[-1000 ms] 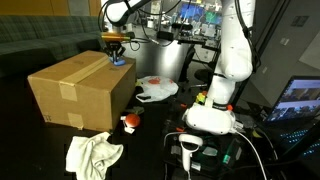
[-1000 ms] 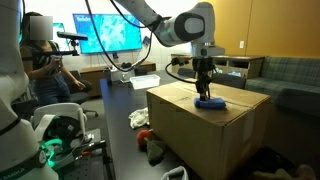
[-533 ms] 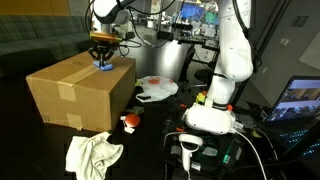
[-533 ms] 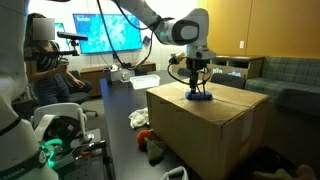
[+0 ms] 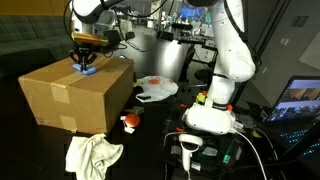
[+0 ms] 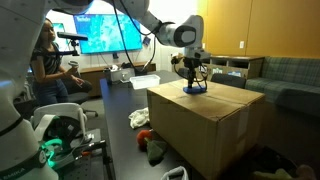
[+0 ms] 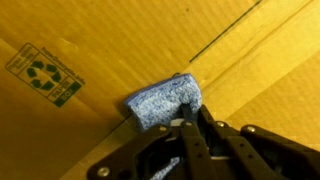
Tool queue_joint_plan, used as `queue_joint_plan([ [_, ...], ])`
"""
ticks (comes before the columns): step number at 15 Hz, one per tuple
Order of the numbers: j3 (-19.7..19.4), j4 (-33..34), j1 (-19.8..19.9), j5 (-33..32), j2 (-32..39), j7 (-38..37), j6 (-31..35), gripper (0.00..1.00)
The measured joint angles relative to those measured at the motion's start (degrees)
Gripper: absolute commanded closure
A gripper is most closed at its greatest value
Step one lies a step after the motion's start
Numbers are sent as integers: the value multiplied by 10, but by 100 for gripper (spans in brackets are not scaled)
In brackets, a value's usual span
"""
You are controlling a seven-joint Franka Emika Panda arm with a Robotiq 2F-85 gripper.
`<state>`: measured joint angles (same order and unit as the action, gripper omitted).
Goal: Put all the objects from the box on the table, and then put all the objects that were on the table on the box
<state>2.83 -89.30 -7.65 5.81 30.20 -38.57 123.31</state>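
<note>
Clamping a blue sponge [image 7: 165, 100] crosswise, the gripper [image 5: 86, 65] sits over the box [image 5: 75, 95] top, near the middle. The table [image 5: 150, 140] lies below, beyond the box's edge.

Wrist camera's riding right behind my gripper [image 7: 190, 120], looking down at close range onto the top of the box [image 7: 80, 50]. Both exterior views stand well back and low, from different sides, and share the box and my arm [image 5: 230, 60]
</note>
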Motion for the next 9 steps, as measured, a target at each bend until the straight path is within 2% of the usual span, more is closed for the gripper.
queue_joint_plan([
  [9,-1,209,-58,-3,116,2,-75,90],
])
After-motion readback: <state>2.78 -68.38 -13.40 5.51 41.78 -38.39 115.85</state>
